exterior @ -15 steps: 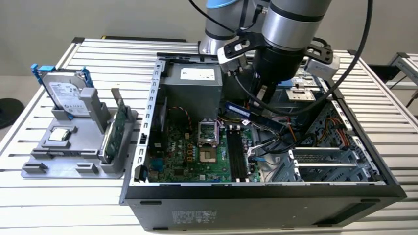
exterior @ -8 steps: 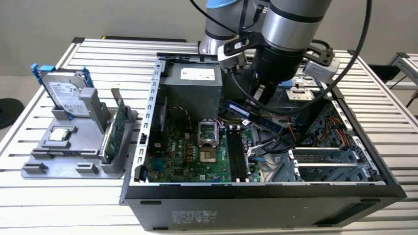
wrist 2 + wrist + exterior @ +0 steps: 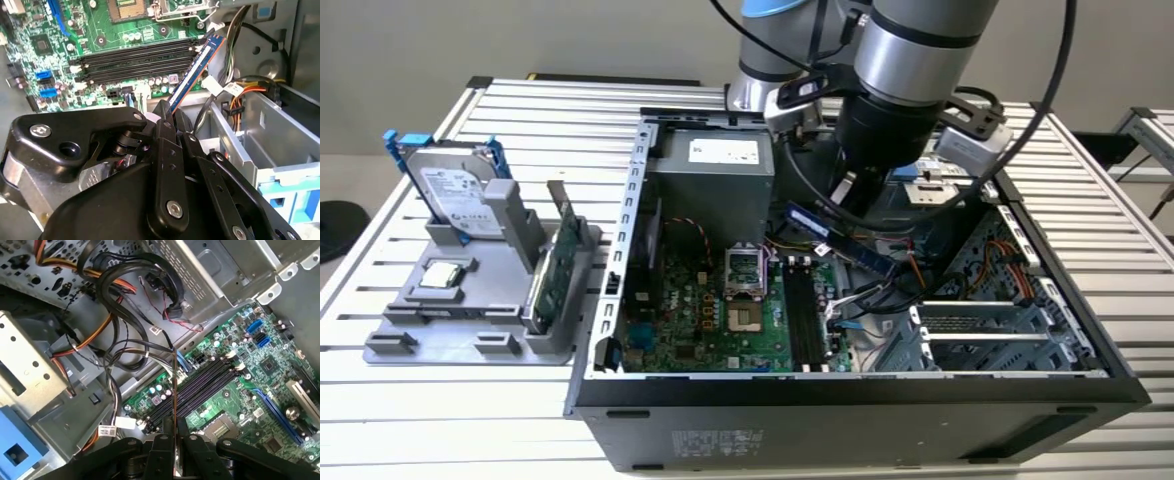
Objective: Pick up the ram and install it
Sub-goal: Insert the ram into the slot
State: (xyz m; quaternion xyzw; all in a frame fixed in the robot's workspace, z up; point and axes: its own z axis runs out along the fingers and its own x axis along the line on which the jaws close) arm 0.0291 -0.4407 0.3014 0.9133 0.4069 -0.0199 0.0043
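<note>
Blue-edged ram (image 3: 192, 75) pinched in gripper (image 3: 167, 117) fingers, hovering above empty memory slots (image 3: 135, 60); pickup done, seating pending.

A table of ribbed silver aluminium slats (image 3: 494, 100) carries everything. Toward the exterior view's left rests a flat grey plastic holder tray (image 3: 440, 310), near the open black metal computer case (image 3: 854, 410), which stands directly on the slats toward the exterior view's right. The two sit just beside each other, the slats running on past the case's near side.
</note>
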